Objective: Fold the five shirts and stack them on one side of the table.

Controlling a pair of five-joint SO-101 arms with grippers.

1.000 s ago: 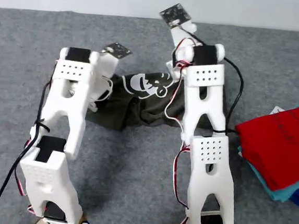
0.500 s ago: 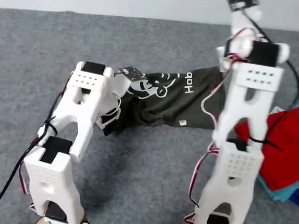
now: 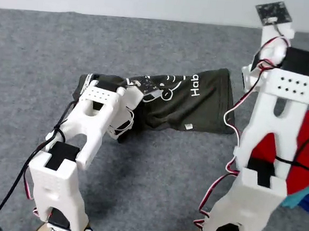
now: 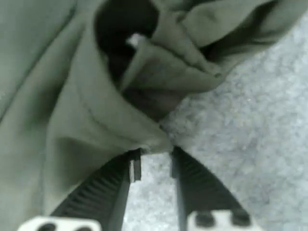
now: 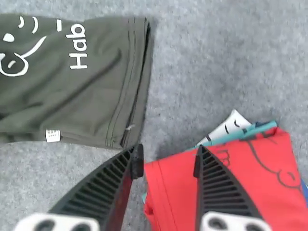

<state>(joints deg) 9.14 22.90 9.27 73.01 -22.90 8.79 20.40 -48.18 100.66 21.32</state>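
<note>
Open grey tabletop (image 3: 153, 196) on the near and far sides of the dark green shirt (image 3: 198, 106), lying mid-tabletop with its left end bunched; probably light and limp, so best pinched at a hem or fold edge. Tight on the right, hem near the red-topped folded stack (image 5: 240, 178). Left end effector (image 4: 150, 161) spread at the bunched edge, gripping nothing; right end effector (image 5: 166, 161) spread, empty, above hem and stack.

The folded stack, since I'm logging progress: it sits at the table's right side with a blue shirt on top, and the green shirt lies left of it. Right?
No. The shirt on top of the stack is red, not blue, as the right wrist view shows. The green shirt does lie left of it.
</note>
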